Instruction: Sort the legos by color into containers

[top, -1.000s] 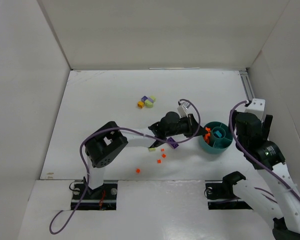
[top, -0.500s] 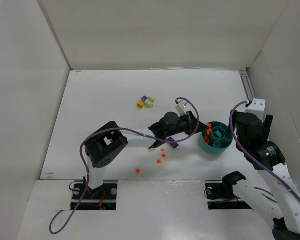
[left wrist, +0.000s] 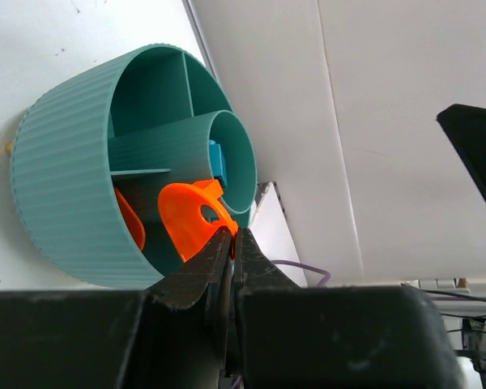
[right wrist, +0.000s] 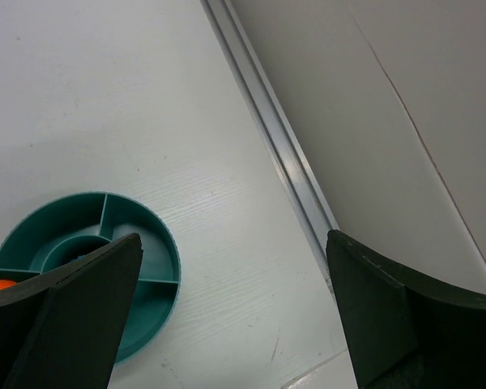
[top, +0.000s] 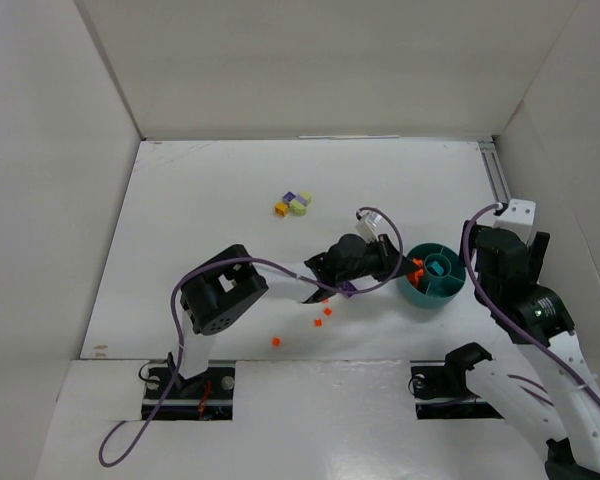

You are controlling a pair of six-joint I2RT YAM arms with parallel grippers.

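Left gripper pinched tight on an orange lego, right at its fingertips, hanging over the teal bowl, and another orange piece sits in the compartment just beneath. Right gripper spread wide, gripping nothing, bowl down to its left. Loose legos lie on the table, well back behind the left gripper

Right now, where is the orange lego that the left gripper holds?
In the left wrist view the orange lego is pinched in the left gripper at the mouth of the teal bowl, beside its central cup.
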